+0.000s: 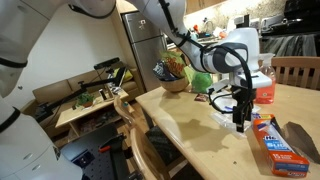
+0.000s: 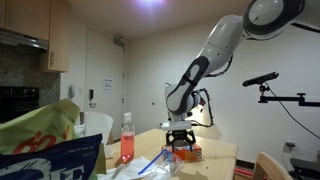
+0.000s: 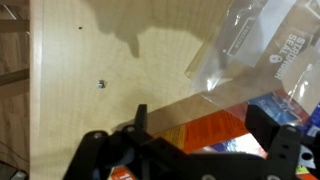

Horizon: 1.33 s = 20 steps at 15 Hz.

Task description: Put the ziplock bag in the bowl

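Observation:
The ziplock bag (image 3: 250, 50) is a clear, glossy bag with white print, lying on the wooden table at the upper right of the wrist view. One edge of it lies below my fingers. My gripper (image 3: 203, 115) is open and holds nothing. It hangs just above the table, beside an orange and blue box (image 3: 200, 128). In both exterior views the gripper (image 1: 240, 108) (image 2: 180, 141) points straight down beside that box. The brown bowl (image 1: 176, 86) stands at the far side of the table, apart from the gripper.
A pink spray bottle (image 1: 265, 86) (image 2: 127, 141) stands close to the gripper. A green bag (image 1: 204, 80) lies between the bowl and the arm. The orange and blue box (image 1: 276, 140) is near the table's front. A wooden chair (image 1: 135, 125) stands at the table's edge.

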Tool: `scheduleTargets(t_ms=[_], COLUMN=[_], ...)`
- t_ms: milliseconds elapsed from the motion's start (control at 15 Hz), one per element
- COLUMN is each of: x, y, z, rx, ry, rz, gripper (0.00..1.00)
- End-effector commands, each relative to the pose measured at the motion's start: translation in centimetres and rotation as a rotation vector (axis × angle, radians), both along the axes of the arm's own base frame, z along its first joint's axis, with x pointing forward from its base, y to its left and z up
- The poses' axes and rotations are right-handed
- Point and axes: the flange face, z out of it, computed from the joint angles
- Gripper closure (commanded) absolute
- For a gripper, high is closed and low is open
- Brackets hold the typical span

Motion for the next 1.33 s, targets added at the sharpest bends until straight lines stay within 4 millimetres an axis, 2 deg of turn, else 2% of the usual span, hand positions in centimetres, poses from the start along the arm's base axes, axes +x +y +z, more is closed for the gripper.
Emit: scheduleTargets(t_ms=[0, 200, 467, 1267], x=[0.9, 2.1, 3.5, 3.8], y=[1.9, 3.8, 5.4, 5.5], z=[1.0, 1.6, 0.9, 0.0], rx=[-0.039, -0.097, -0.143, -0.137], ry=[-0.018, -0.036, -0.059, -0.073], rz=[0.035, 0.111, 0.155, 0.163], gripper=[0.00, 0.00, 0.00, 0.00])
